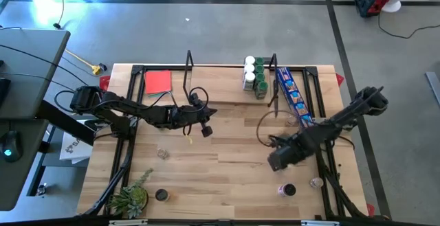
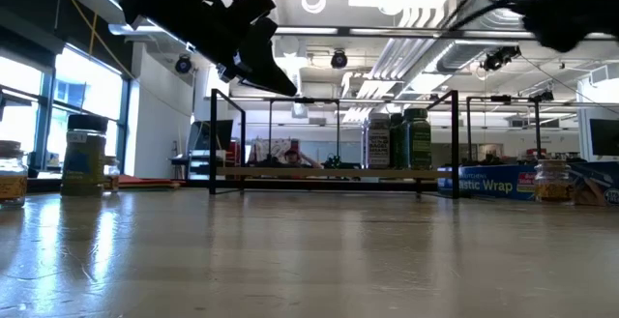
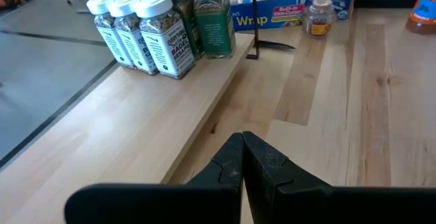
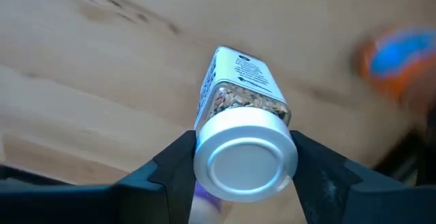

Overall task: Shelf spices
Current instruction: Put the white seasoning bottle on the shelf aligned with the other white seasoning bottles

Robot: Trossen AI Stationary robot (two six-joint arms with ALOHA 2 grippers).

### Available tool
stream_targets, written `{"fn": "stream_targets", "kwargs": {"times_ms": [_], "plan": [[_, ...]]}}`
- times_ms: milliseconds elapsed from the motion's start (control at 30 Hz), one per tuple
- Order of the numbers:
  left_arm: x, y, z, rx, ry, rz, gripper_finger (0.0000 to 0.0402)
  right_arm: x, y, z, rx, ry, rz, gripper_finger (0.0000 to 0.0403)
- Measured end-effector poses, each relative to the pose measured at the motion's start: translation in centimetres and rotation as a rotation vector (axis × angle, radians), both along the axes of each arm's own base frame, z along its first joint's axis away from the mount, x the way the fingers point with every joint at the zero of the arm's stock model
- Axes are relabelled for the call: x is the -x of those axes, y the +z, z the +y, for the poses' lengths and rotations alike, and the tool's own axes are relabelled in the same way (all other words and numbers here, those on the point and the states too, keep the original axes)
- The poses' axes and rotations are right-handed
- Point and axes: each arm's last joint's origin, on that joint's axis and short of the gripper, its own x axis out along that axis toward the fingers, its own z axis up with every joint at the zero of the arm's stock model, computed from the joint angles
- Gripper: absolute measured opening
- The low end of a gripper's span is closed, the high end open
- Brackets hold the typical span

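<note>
right gripper (image 4: 242, 157) clamps spice jar (image 4: 242, 125).

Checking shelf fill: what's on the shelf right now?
On the shelf: a cluster of jars with white and green tops at its right end. Jars behind the front ones are partly hidden.

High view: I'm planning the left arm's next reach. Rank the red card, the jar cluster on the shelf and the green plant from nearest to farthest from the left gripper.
1. Red card, on the table up-left of the left gripper.
2. Jar cluster, at the shelf's right end.
3. Green plant, at the table's front-left corner; clearly farther than the jars.
</note>
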Motion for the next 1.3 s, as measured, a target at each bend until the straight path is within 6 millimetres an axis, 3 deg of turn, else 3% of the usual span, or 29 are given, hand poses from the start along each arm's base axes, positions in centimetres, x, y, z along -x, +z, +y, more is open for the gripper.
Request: {"fn": "stream_targets", "kwargs": {"times_ms": [267, 467, 633, 833, 933, 1133, 1300], "plan": [[-0.1, 0.2, 0.0, 0.007, -0.010, -0.018, 0.0000, -3.8, 1.0, -5.8, 0.076, 0.437, -0.165, 0.0188], [-0.2, 0.2, -0.2, 0.045, -0.066, -0.026, 0.0000, -8.2, 1.5, -9.3, 0.229, 0.817, -0.150, 0.0188], [-0.2, 0.1, -0.4, 0.087, -0.116, -0.029, 0.0000, -12.2, 1.4, -10.4, 0.345, 1.240, -0.088, 0.0188], [-0.3, 0.0, -0.6, 0.154, -0.192, -0.028, 0.0000, -15.5, 0.3, -10.6, 0.331, 1.635, -0.070, 0.0188], [-0.3, 0.0, -0.7, 0.168, -0.218, -0.026, 0.0000, -16.2, 0.0, -10.9, 0.323, 1.689, -0.071, 0.0190], [-0.3, -0.1, -0.8, 0.188, -0.220, -0.023, 0.0000, -16.7, -0.2, -11.3, 0.360, 1.674, -0.082, 0.0256], [-0.2, -0.1, -0.8, 0.189, -0.220, -0.015, 0.0000, -16.6, -0.1, -11.2, 0.365, 1.617, -0.084, 0.0270]]}}
